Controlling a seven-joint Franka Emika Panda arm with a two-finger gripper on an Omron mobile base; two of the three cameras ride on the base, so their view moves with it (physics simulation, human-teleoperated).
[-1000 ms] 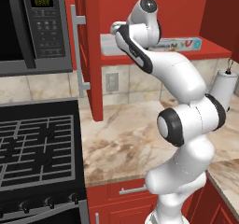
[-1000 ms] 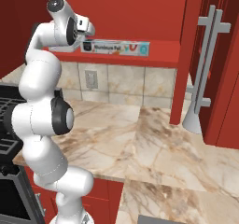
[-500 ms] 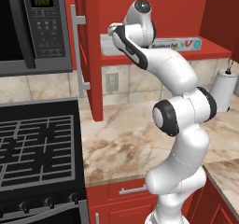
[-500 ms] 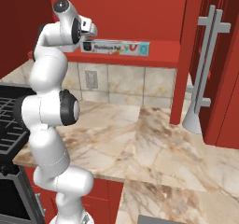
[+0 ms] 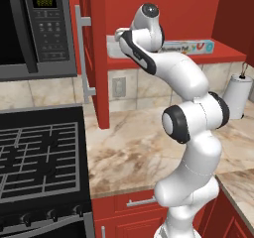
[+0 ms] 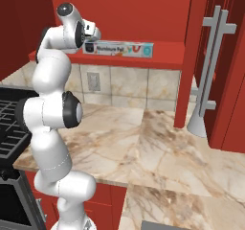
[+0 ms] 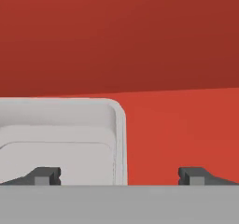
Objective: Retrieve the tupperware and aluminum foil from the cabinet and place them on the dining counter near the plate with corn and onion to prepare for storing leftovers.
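The tupperware [image 7: 60, 134] is a pale grey-white container lying on the red shelf of the cabinet [image 7: 177, 125]; in the hand view it takes up the lower left. My gripper [image 7: 119, 176] is open right in front of it. The left fingertip [image 7: 44, 175] is over the container, the right one is over bare shelf, and the container's right rim lies between them. From the left base view the tupperware [image 5: 114, 52] peeks out beside my hand. The aluminum foil [image 5: 191, 47] box lies to its right on the same shelf, and in the right base view the foil [image 6: 122, 48] is just beyond my gripper [image 6: 95, 32].
The open cabinet door with its silver bar handle [image 5: 84, 53] hangs left of the shelf, and another red door with its handle [image 6: 213, 71] stands at the right. A white paper-towel roll [image 5: 237, 95] stands on the marbled counter [image 5: 129, 152]. A microwave [image 5: 34, 29] and stove [image 5: 34, 157] sit at the left.
My arm has straightened upward and my hand has eased in closer to the shelf and the tupperware. The jaws have stayed open.
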